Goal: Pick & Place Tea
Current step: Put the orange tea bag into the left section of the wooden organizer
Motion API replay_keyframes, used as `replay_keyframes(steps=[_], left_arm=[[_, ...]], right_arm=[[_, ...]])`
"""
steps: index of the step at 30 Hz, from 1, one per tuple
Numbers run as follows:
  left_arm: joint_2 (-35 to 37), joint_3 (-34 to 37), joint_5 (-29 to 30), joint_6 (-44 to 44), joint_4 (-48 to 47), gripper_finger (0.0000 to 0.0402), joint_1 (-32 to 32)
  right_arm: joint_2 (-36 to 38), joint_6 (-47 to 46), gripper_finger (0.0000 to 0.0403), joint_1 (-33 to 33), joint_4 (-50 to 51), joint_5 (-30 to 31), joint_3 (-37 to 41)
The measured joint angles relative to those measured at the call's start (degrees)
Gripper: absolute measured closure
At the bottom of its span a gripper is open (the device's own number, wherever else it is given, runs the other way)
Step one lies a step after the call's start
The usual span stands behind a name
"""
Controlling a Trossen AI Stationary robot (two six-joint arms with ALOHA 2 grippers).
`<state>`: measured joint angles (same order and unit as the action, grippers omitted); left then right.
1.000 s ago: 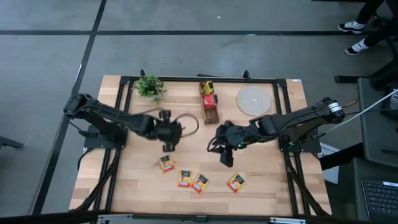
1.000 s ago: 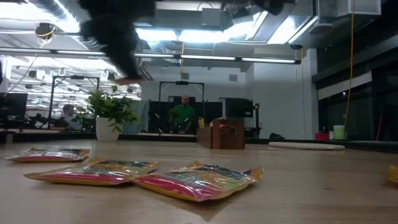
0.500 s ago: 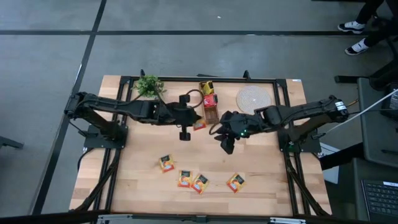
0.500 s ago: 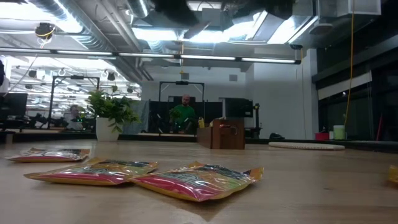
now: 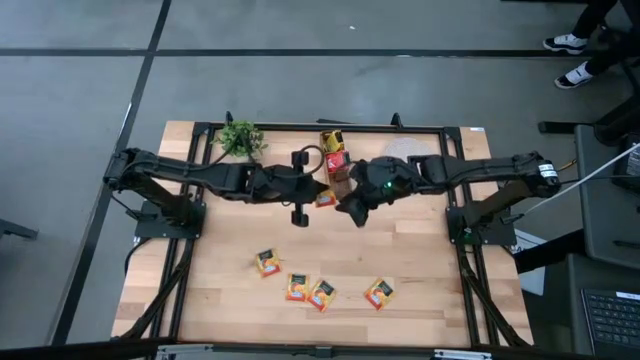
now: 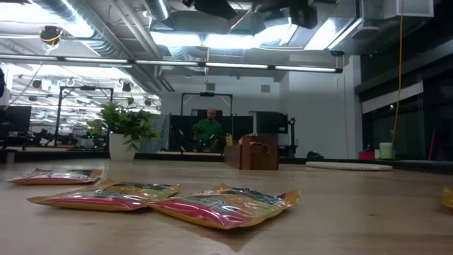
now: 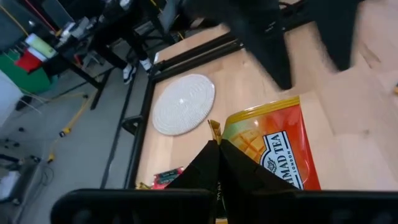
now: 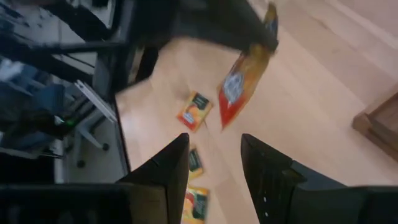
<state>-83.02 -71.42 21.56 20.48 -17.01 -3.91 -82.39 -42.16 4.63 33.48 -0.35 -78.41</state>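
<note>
two end effectors met near the tabletop's far edge: the left end effector (image 5: 318, 196) clamped an orange tea sachet (image 7: 277, 152), the right end effector (image 8: 214, 158) was close to it, part open.

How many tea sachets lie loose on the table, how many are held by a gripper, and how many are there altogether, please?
Loose sachets on the table: 4
Sachet held by the left gripper: 1
Total: 5, not counting any inside the wooden box.

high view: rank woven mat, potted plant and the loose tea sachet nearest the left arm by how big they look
1. woven mat, partly hidden by the right arm
2. potted plant, somewhat smaller
3. tea sachet, clearly smallest
</note>
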Motion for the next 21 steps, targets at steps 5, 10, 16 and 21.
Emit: replay_keyframes(steps=[5,10,16,21], left_arm=[[0.00,0.00,0.36,1.34,2.46,0.0399,-0.58],[0.00,0.00,0.48,1.70,3.13,0.0398,-0.60],[0.00,0.00,-0.13,1.84,3.53,0.0399,-0.60],[0.00,0.00,-0.41,2.41,6.04,0.0399,-0.60]], right_arm=[[0.00,-1.13,0.0257,-2.15,-2.02,-2.82,0.00],[0.00,-1.10,0.0257,-3.40,-2.06,-4.28,0.00],[-0.02,-0.91,0.0257,-3.75,-2.04,-4.29,0.00],[-0.46,-0.89,0.0262,-3.80,-2.00,-4.27,0.00]])
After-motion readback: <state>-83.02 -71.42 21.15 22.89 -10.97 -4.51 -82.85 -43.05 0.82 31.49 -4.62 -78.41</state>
